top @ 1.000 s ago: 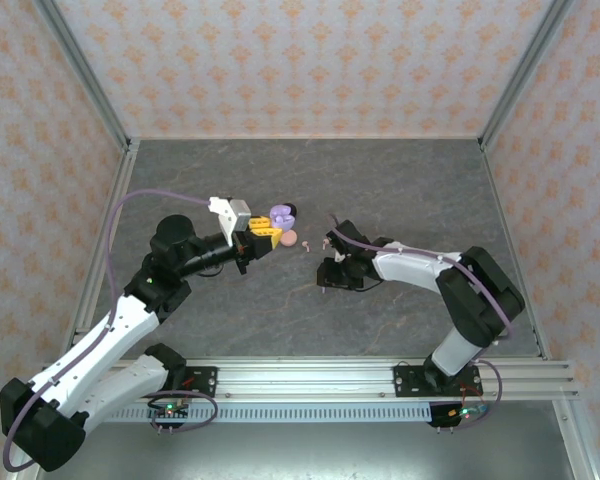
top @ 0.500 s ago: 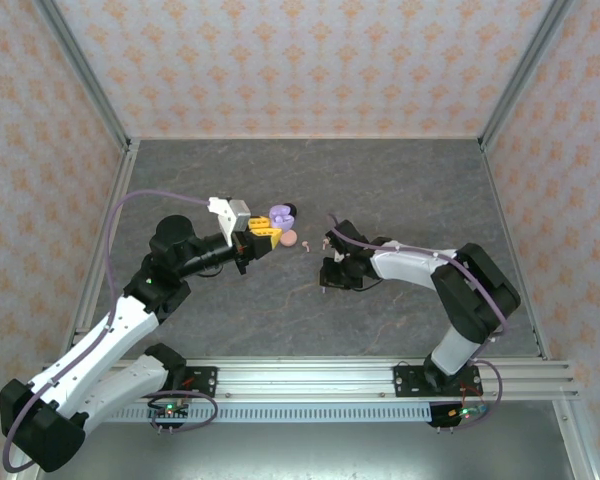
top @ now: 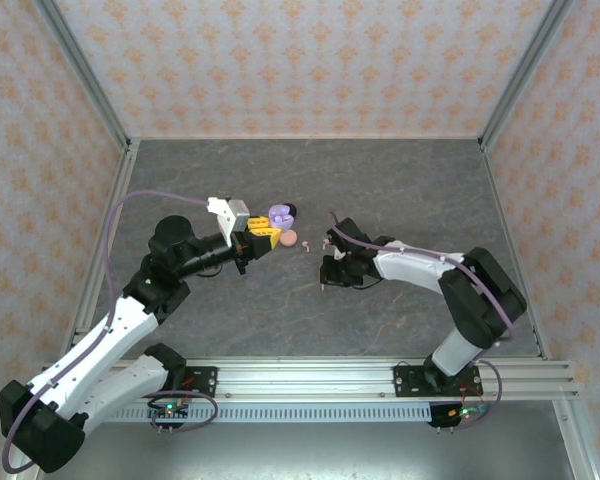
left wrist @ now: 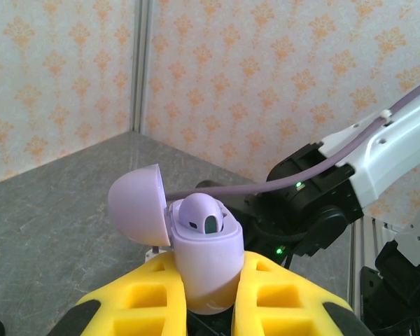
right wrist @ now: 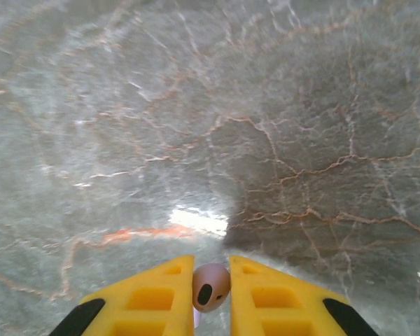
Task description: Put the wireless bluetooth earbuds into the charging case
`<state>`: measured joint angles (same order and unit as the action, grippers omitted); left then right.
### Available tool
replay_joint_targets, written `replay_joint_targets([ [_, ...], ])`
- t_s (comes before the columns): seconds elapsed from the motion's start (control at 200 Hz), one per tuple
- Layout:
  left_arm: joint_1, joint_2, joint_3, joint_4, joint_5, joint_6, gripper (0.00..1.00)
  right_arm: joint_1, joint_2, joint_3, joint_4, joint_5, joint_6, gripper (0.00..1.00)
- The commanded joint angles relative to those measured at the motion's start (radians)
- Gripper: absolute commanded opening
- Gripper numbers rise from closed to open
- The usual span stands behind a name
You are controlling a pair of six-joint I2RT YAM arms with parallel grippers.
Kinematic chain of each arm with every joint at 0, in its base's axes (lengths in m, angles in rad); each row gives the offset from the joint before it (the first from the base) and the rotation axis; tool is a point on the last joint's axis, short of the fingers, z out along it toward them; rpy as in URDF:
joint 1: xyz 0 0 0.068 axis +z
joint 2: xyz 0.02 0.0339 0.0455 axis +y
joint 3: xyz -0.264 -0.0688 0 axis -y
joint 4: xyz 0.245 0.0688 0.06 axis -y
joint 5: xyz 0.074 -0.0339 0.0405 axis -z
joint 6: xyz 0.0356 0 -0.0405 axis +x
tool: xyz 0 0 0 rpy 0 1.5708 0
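Observation:
My left gripper (left wrist: pixel 207 294) (top: pixel 261 238) is shut on a lavender charging case (left wrist: pixel 206 262) (top: pixel 278 215), held upright above the table with its lid (left wrist: pixel 136 203) swung open to the left. One lavender earbud (left wrist: pixel 199 213) sits in the case. My right gripper (right wrist: pixel 211 278) (top: pixel 327 272) is low over the table, right of the case, and shut on another small lavender earbud (right wrist: pixel 211 287) pinched between its yellow fingertips. Two tiny pale earbuds (top: pixel 306 245) (top: pixel 325 243) lie on the table between the grippers.
A pink round case (top: pixel 290 239) lies on the grey marbled table (top: pixel 380 190) just right of my left gripper, and a black case (top: pixel 293 211) sits behind the lavender one. The right arm (left wrist: pixel 378 154) shows behind the held case. Patterned walls enclose the table.
The right gripper's jaws have closed onto the lavender earbud, and that arm has shifted slightly. The left arm and its case have stayed still.

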<state>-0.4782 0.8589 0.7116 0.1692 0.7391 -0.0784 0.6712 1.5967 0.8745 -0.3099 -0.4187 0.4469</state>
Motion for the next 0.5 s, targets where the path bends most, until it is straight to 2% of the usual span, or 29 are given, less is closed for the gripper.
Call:
replay_joint_targets([
  [0.0, -0.004, -0.021, 0.009, 0.044, -0.006, 0.003, 0.0, 0.001, -0.119, 0.026, -0.003, 0.02, -0.04, 0.16],
  [0.315, -0.006, -0.006, 0.013, 0.101, 0.025, -0.033, 0.0, -0.001, -0.472, 0.05, 0.08, 0.002, -0.123, 0.16],
  [0.495, -0.005, 0.006, 0.024, 0.115, 0.053, -0.04, 0.0, -0.001, -0.593, 0.094, 0.138, -0.036, -0.166, 0.16],
])
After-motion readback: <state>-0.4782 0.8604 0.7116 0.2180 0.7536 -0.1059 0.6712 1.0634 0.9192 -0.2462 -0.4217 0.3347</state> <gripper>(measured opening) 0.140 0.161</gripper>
